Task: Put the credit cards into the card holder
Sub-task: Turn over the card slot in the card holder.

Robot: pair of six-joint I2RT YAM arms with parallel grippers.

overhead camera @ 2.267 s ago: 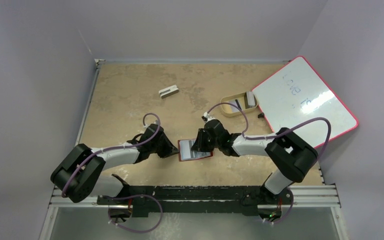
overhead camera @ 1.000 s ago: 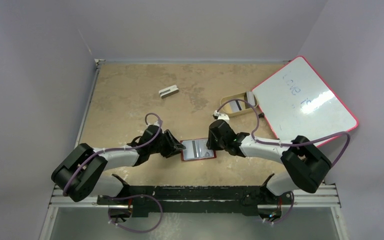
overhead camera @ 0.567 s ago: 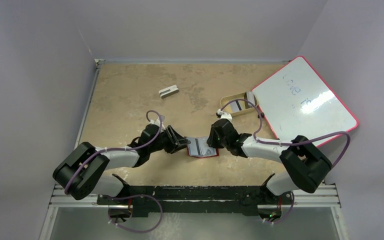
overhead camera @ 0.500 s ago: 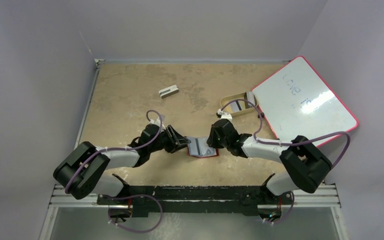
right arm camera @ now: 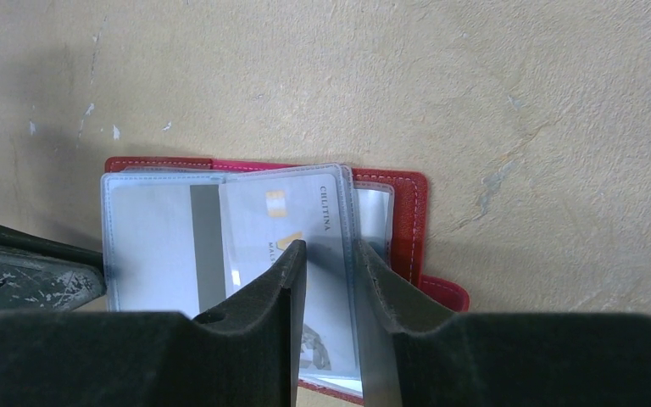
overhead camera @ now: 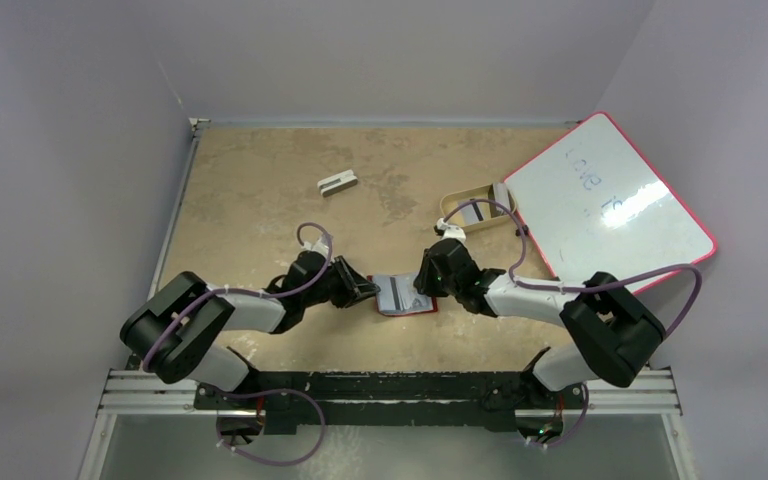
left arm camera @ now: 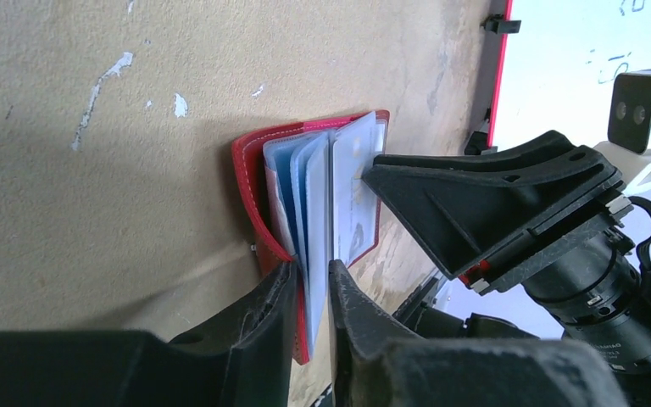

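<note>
The red card holder (overhead camera: 406, 298) lies open between both arms, its clear sleeves fanned up. My left gripper (overhead camera: 367, 290) is closing on its left side: in the left wrist view the jaws (left arm camera: 312, 284) stand around the red cover (left arm camera: 250, 182) together with the bluish sleeves. My right gripper (right arm camera: 328, 254) stands open by a narrow gap, its tips resting on a pale credit card (right arm camera: 305, 203) that sits in a sleeve. Another card (right arm camera: 157, 246) with a grey stripe fills the left sleeve. More cards (overhead camera: 474, 210) lie in the tan tray.
The tan oval tray (overhead camera: 452, 222) sits behind the right arm, beside a red-edged whiteboard (overhead camera: 610, 200) that leans at the back right. A small grey-white block (overhead camera: 337, 183) lies at the back left of the table (overhead camera: 250, 200).
My left gripper has moved a little right at the holder and is closing on its left cover and sleeves. The holder's left side has lifted, so it looks narrower. The right gripper has also moved right.
</note>
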